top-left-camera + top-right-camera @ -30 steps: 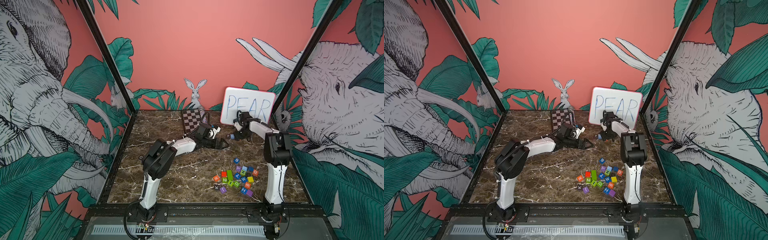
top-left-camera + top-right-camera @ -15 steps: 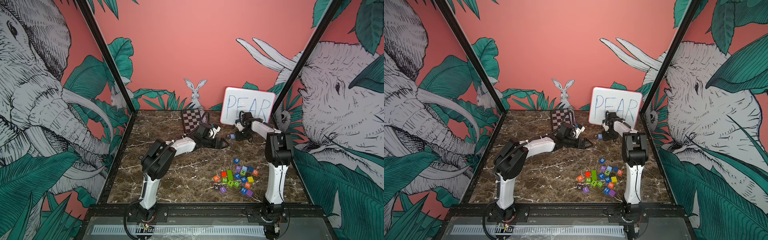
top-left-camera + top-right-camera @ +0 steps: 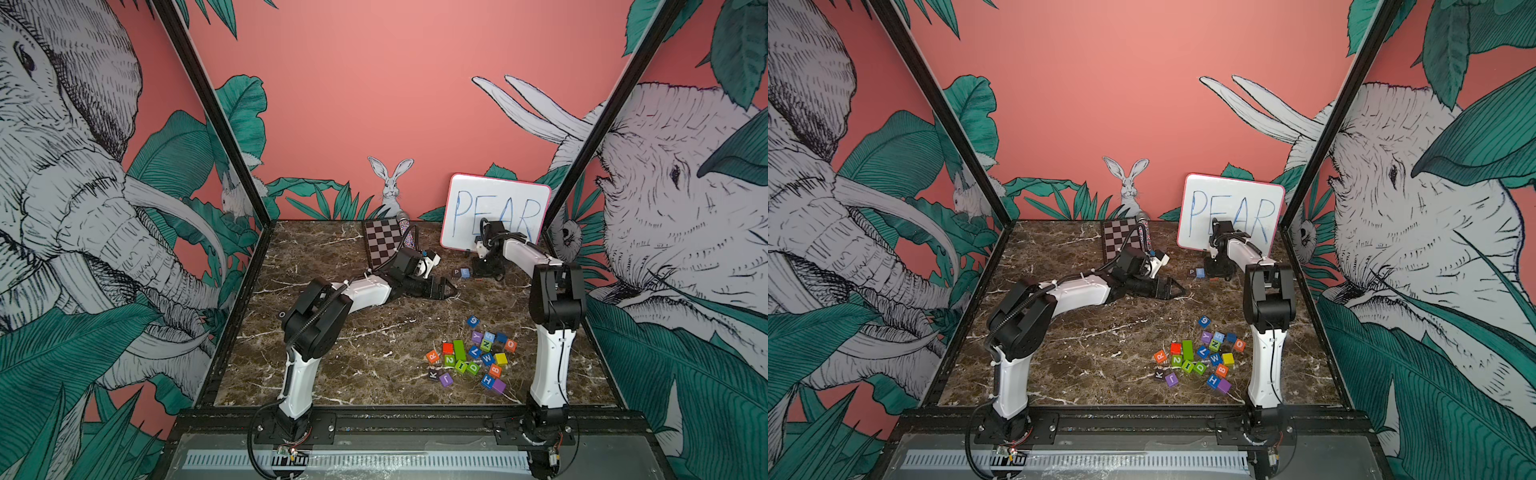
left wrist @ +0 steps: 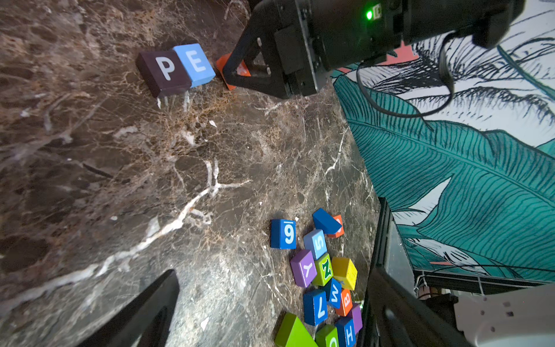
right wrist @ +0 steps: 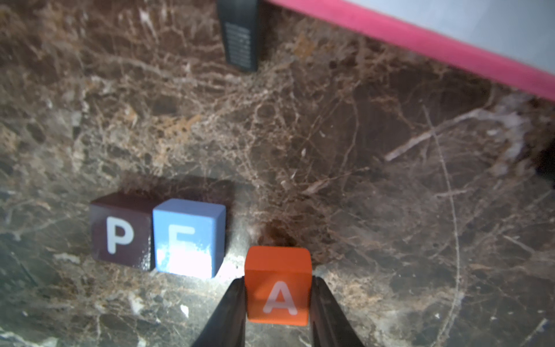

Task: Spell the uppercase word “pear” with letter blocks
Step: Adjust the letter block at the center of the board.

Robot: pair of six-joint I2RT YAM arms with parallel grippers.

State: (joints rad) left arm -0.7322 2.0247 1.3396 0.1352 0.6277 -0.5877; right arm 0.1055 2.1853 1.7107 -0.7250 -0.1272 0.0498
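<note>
The black P block [image 5: 120, 231] and light-blue E block [image 5: 187, 237] sit touching in a row on the marble, in front of the whiteboard. Just right of the E, with a small gap and set slightly out of line, is the orange A block [image 5: 277, 288]. My right gripper [image 5: 277, 279] is shut on its two sides, low at the tabletop. The orange R block [image 3: 432, 356] lies at the left edge of the loose pile. My left gripper [image 3: 446, 289] lies low near the table's middle, open and holding nothing.
The pink-edged whiteboard [image 3: 494, 212] reading PEAR leans on the back wall behind the right gripper. A checkered board [image 3: 384, 245] lies at the back centre. A pile of several coloured blocks [image 3: 478, 357] sits at the front right, beside the right arm's base [image 3: 548, 374].
The right gripper's jaws have narrowed onto the A block beside the E. The left arm has hardly moved.
</note>
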